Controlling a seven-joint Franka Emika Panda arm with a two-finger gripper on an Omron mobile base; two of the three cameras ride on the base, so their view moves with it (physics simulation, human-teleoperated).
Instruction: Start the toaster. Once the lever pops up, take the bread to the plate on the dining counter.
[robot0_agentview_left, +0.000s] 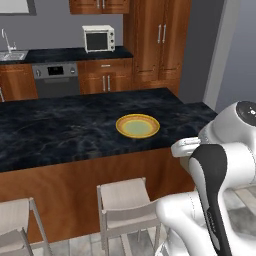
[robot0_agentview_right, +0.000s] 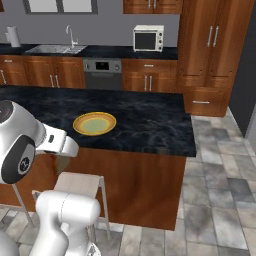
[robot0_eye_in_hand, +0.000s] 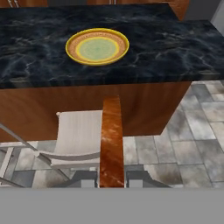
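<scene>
**Bread held over the floor, plate not reached yet**

Bread (robot0_eye_in_hand: 111, 142) is pinched edge-on in the gripper (robot0_eye_in_hand: 111, 178), and it sticks up between the two dark tips in the hand view. The tips sit tight against both sides of the slice, so the claw is closed on it, only as wide as the slice is thick.

The plate (robot0_eye_in_hand: 97, 45) lies flat on the dining counter (robot0_eye_in_hand: 175, 48), near the front edge, and nothing is on it. It also shows in the left base view (robot0_agentview_left: 137, 125). From the hand view, the bread is well short of the counter, above a pale stool (robot0_eye_in_hand: 78, 135) and the grey floor tiles.

What could go wrong? I think there are three things.

- The hand looks higher than the counter top (judging by the top surface showing beyond the slice). If the arm dips on the way, the bread could bump the counter edge and get knocked loose.
- If the claw opens too soon, the slice would fall on the stool or floor.
- The slice is held on its edge, so if it is let go high up, it could tip or roll off the plate.
</scene>
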